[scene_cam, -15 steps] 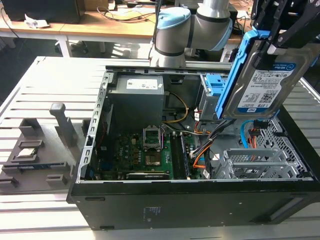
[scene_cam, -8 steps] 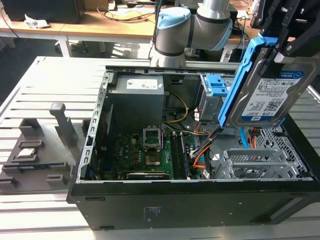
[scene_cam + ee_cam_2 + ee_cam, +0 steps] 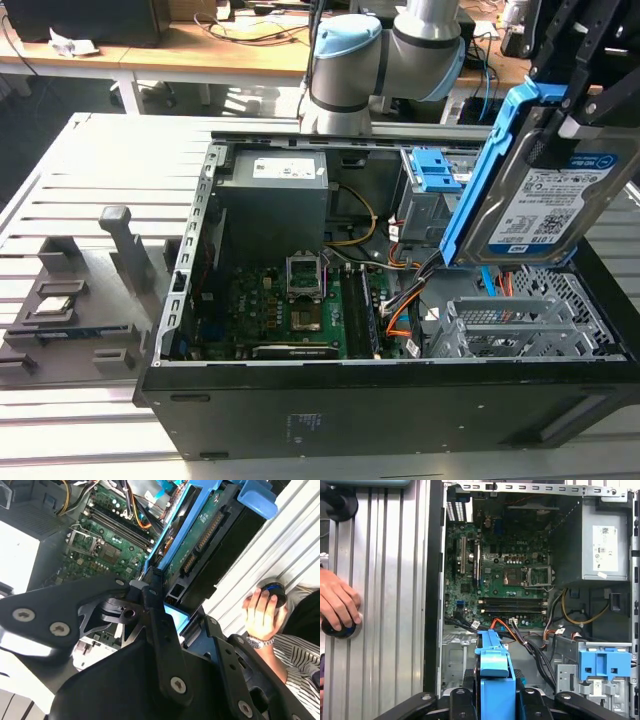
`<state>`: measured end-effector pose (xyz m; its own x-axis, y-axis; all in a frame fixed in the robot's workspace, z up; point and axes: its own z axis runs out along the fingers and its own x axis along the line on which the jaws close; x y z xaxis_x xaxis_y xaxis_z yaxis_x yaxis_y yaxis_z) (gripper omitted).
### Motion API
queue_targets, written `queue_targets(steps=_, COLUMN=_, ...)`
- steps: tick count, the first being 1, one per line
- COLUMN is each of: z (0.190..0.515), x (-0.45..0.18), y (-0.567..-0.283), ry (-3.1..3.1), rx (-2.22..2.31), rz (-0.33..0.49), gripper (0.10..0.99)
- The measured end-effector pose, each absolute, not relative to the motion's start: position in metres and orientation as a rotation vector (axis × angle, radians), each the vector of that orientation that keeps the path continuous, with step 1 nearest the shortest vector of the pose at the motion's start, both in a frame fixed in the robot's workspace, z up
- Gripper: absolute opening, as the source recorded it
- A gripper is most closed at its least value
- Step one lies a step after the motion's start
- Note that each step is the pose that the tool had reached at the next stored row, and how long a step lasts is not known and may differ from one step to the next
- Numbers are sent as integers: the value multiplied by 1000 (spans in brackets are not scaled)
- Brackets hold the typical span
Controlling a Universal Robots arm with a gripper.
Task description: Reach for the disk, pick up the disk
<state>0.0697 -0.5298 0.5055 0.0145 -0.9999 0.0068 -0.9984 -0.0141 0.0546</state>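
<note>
Aloft, disk [image 3: 545,190] (barcode label showing), clamped by fingers [image 3: 496,700], above computer case [image 3: 400,400]

I stand at a pale slatted metal table [image 3: 60,180] under bright, even light. Behind it runs a wooden desk [image 3: 200,45] on white legs, strewn with cables and crumpled paper. Dark floor [image 3: 40,110] shows between the two.

Bright daylight, glare on the slatted table [image 3: 60,160], sharp throughout.
</note>
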Motion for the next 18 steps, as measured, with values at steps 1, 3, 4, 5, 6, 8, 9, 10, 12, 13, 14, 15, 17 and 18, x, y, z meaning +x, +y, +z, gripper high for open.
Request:
queue_targets(steps=1, z=506, x=70, y=-532, ry=-2174, rx=2206, rz=-52, gripper=365)
queue_targets(steps=3, z=505, x=70, y=-535, ry=-2175, rx=2206, rz=-52, gripper=365)
queue_targets(steps=4, z=505, x=70, y=-537, ry=-2175, rx=2206, rz=-52, gripper=365)
queue_targets(steps=5, z=505, x=70, y=-541, ry=-2175, rx=2206, rz=-52, gripper=365)
queue_targets(steps=6, z=505, x=70, y=-544, ry=-2175, rx=2206, rz=-52, gripper=365)
queue_targets(steps=8, z=505, x=70, y=-547, ry=-2175, rx=2206, rz=-52, gripper=365)
queue_targets(steps=9, z=505, x=70, y=-549, ry=-2175, rx=2206, rz=-52, gripper=365)
queue_targets(steps=10, z=505, x=70, y=-552, ry=-2175, rx=2206, rz=-52, gripper=365)
queue_targets(steps=12, z=505, x=70, y=-557, ry=-2175, rx=2206, rz=-52, gripper=365)
queue_targets(steps=13, z=505, x=70, y=-558, ry=-2175, rx=2206, rz=-52, gripper=365)
queue_targets(steps=14, z=505, x=70, y=-560, ry=-2175, rx=2206, rz=-52, gripper=365)
queue_targets(steps=15, z=505, x=70, y=-563, ry=-2175, rx=2206, rz=-52, gripper=365)
queue_targets(steps=17, z=505, x=70, y=-567, ry=-2175, rx=2206, rz=-52, gripper=365)
queue_targets(steps=18, z=505, x=70, y=-571, ry=-2175, rx=2206, rz=-52, gripper=365)
